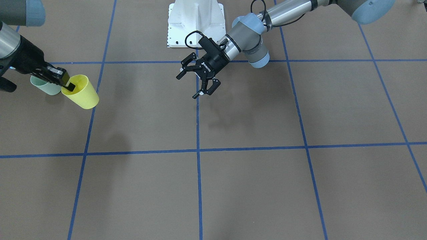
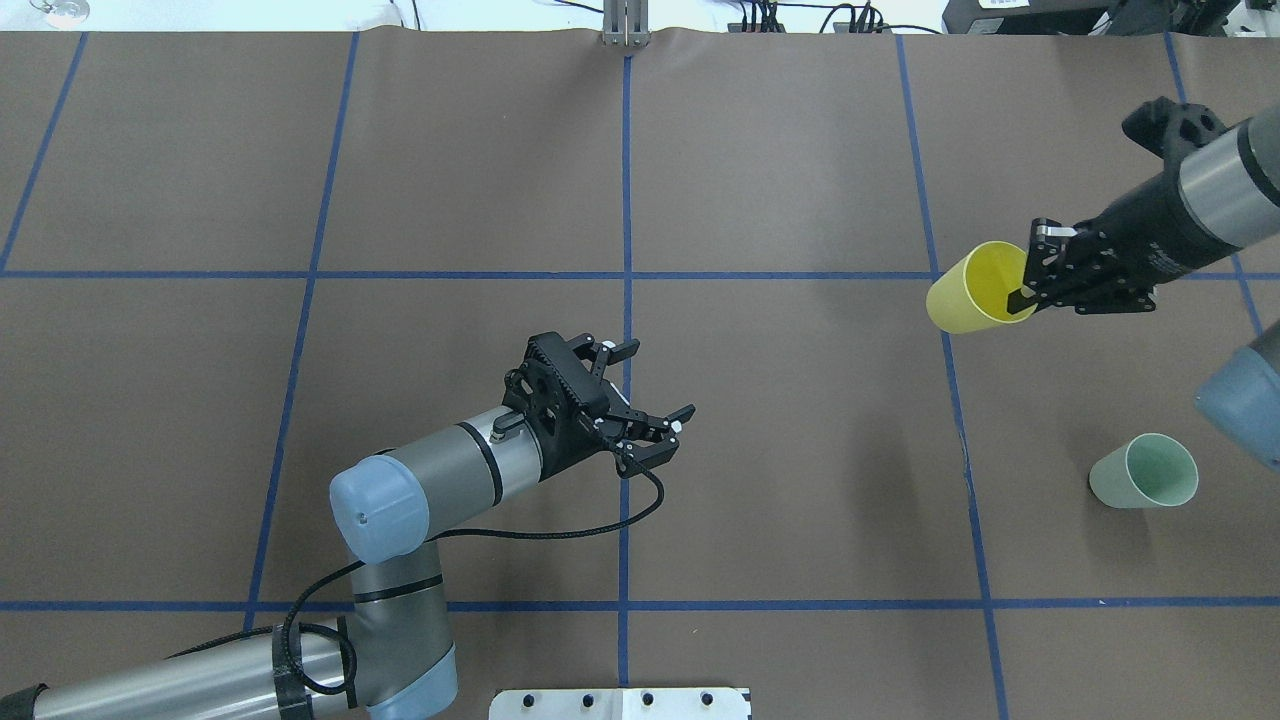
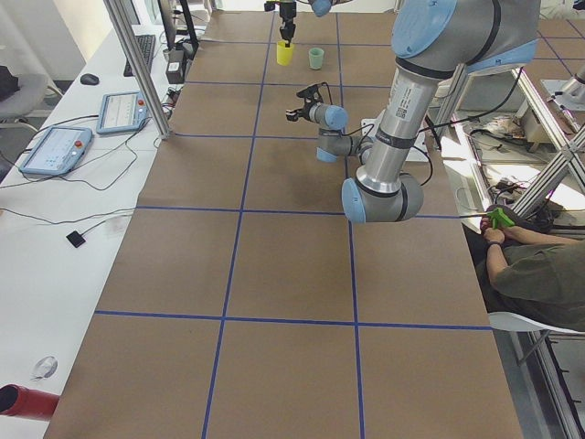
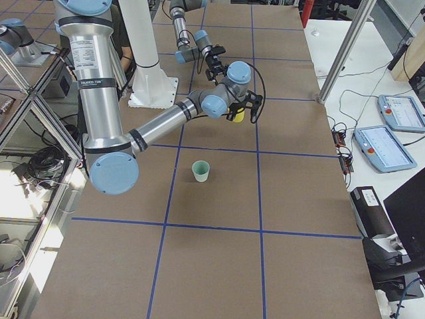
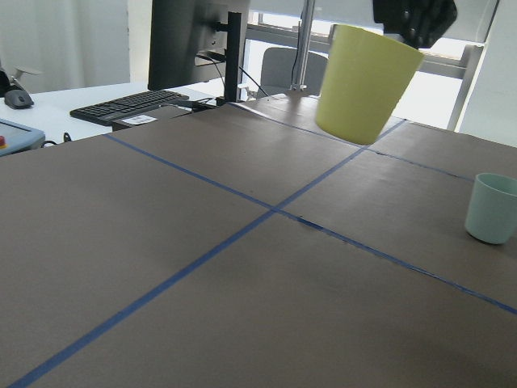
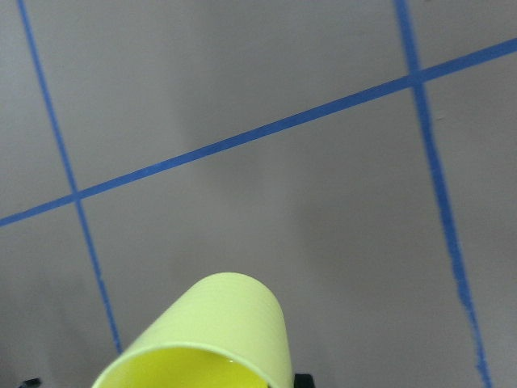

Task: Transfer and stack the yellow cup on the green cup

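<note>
The yellow cup (image 2: 975,290) hangs tilted above the table (image 2: 800,450), its rim pinched by the right gripper (image 2: 1030,280), one finger inside. The green cup (image 2: 1145,472) stands upright nearby. Mid-table, the left gripper (image 2: 657,380) hovers with jaws spread, holding nothing.

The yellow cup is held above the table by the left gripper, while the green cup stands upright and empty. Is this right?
Not quite. The overhead view shows the right gripper holding the yellow cup by its rim; the left gripper is open and empty. The green cup does stand upright and empty.
</note>
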`<state>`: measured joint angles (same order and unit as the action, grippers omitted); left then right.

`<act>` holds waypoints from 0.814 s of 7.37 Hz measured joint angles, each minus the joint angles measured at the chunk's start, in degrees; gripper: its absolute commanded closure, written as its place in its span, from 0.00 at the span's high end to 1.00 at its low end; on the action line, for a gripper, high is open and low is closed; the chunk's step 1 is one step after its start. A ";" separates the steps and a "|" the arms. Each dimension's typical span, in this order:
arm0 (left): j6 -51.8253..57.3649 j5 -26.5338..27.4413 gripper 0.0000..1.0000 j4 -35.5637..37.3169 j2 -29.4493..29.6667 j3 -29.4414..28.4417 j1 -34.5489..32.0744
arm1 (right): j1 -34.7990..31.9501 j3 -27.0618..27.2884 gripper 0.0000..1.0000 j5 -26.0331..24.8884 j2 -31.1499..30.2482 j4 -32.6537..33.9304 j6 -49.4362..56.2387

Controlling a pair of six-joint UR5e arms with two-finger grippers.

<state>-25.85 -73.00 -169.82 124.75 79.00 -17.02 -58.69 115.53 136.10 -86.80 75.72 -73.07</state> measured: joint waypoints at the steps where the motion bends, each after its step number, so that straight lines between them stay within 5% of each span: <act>1: -0.04 2.60 0.99 0.01 -0.02 -1.03 0.02 | -0.35 2.07 0.00 -1.51 -4.56 0.00 0.30; 6: -0.07 4.70 0.99 0.01 0.05 -2.34 0.06 | -2.52 7.43 0.00 -1.46 -21.01 -0.02 4.69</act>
<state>-25.93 -68.30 -169.80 124.80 76.66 -16.96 -61.20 122.96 134.63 -107.82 75.71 -68.37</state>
